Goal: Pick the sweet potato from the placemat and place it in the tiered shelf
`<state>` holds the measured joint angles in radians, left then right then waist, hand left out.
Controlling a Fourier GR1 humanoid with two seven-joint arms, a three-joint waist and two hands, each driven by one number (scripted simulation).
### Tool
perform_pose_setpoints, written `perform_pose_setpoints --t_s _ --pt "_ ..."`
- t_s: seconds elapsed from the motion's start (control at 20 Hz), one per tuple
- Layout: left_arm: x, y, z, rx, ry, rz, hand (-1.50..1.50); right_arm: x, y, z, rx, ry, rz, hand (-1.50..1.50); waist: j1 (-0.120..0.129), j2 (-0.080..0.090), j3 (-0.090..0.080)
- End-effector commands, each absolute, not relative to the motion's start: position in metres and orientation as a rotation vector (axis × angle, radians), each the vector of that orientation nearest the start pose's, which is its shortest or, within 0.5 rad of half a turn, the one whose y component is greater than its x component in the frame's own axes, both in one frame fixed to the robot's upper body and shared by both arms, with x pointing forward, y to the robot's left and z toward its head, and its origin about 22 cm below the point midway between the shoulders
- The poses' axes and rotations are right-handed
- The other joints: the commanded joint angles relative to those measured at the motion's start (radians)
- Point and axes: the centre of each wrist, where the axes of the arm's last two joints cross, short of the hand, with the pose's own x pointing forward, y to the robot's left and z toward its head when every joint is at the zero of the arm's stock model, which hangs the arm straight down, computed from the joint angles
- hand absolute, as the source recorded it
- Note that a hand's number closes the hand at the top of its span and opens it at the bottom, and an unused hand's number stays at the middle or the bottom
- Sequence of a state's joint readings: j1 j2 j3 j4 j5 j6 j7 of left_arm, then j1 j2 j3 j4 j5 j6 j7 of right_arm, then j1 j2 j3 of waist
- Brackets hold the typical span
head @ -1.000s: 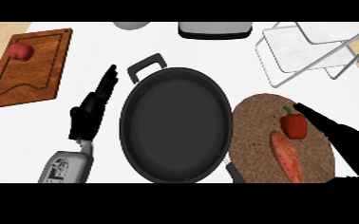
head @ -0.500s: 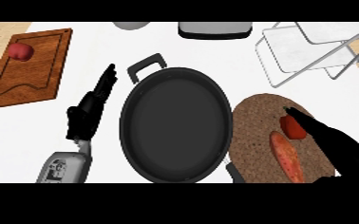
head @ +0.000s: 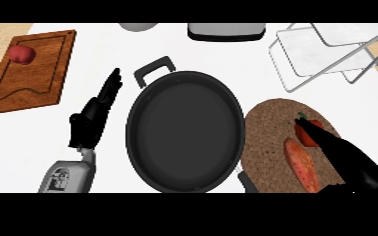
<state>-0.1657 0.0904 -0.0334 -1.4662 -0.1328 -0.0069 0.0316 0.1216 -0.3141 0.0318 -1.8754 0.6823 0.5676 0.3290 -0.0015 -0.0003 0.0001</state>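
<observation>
The long orange sweet potato point(head: 301, 164) is seen lying on the round brown cork placemat point(head: 269, 130) at near right. The right black hand point(head: 336, 154) has been moved further left over the red pepper point(head: 307, 128) (now mostly covered), fingers straight, nothing gripped. The left black hand point(head: 92, 117) is unchanged, fingers extended, left of the black round pan point(head: 184, 130). The white wire tiered shelf point(head: 321, 55) stands at far right.

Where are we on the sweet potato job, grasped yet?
Nothing is finished: the sweet potato lies on the placemat. In hand: the right hand reaches over the mat, fingers across a red pepper beside it, no grasp visible. Left: grasp, lift, and place in the tiered shelf. The left hand rests open beside the pan.
</observation>
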Motion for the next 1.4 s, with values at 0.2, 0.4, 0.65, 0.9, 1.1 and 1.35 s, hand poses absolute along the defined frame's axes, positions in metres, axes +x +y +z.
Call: perform_pose_setpoints --t_s 0.2,0.4,0.65,0.9,1.1,1.35 --pt "0.282 0.210 0.025 0.109 -1.584 -0.251 0.00 0.215 -0.288 0.058 -0.536 -0.980 1.076 -1.50 0.000 0.000 0.000" --pt "0.273 0.219 0.028 0.112 -1.576 -0.271 0.00 0.210 -0.276 0.056 -0.547 -0.988 1.074 -1.50 0.000 -0.001 0.000" --pt "0.283 0.226 0.008 0.104 -1.568 -0.259 0.00 0.213 -0.286 0.033 -0.561 -0.977 1.207 1.50 0.001 0.000 0.000" --pt "0.282 0.217 0.010 0.110 -1.577 -0.269 0.00 0.210 -0.300 0.037 -0.600 -1.047 1.203 1.50 0.000 0.000 0.000" --pt "0.290 0.224 0.010 0.103 -1.568 -0.264 0.00 0.197 -0.274 0.036 -0.589 -1.106 1.143 1.50 -0.003 0.000 0.000" --pt "0.286 0.210 0.024 0.108 -1.575 -0.250 0.00 0.208 -0.194 0.054 -0.661 -1.171 1.104 1.50 0.002 0.000 0.000"
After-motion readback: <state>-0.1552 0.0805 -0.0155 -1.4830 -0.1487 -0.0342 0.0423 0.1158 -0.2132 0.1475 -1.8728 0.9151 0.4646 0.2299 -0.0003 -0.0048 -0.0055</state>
